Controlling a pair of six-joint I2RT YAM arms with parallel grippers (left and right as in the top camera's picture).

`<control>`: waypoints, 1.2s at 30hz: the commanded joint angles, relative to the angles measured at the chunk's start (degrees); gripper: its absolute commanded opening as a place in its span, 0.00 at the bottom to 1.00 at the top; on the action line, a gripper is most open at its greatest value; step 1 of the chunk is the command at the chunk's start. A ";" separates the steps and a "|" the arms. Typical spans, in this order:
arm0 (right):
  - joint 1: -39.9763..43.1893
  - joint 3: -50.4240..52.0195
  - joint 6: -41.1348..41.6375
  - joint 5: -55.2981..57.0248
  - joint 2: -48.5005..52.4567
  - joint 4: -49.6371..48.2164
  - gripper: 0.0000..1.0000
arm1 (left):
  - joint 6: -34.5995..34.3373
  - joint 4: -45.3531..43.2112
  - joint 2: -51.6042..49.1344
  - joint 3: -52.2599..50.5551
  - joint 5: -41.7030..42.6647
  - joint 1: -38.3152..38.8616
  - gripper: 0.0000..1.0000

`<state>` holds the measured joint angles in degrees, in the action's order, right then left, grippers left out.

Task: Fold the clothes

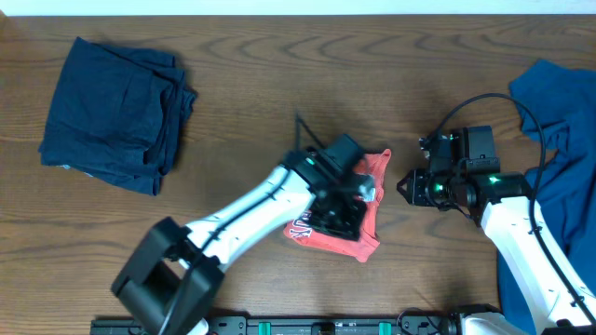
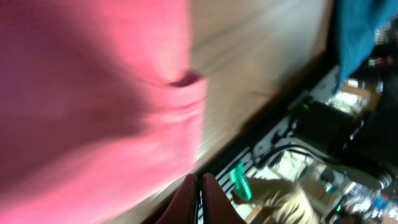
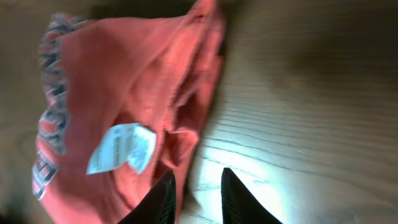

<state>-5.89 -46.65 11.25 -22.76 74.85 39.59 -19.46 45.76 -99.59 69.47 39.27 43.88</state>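
A wooden table [image 1: 279, 84] carries three garments. A crumpled coral-red T-shirt [image 1: 326, 244] lies near its middle. Well left of the T-shirt sits a folded dark navy garment [image 1: 116, 112]. Well right of it, a loose blue garment [image 1: 559, 121] reaches the table's edge.

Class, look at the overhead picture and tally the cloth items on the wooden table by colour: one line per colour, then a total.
Coral-red cotton T-shirt with printed lettering: 1
Dark navy folded cloth pile, counted as one pile: 1
Brighter blue crumpled garment: 1
Total: 3
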 commanded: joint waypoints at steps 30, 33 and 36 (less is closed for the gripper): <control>-13.84 3.85 -1.22 -1.03 14.38 -6.27 0.05 | 1.90 3.10 0.26 -9.51 -23.02 -14.97 0.06; -13.44 1.62 -2.16 -1.01 8.66 -3.74 0.04 | 3.91 6.36 2.69 -5.14 -22.23 -16.15 0.06; -12.04 -0.59 -0.72 -2.10 2.47 -4.00 0.01 | 4.98 5.27 5.57 -0.72 -21.79 -16.33 0.06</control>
<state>-19.07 -44.05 9.19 -25.39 81.76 36.18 -16.21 51.66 -97.82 64.20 17.76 27.73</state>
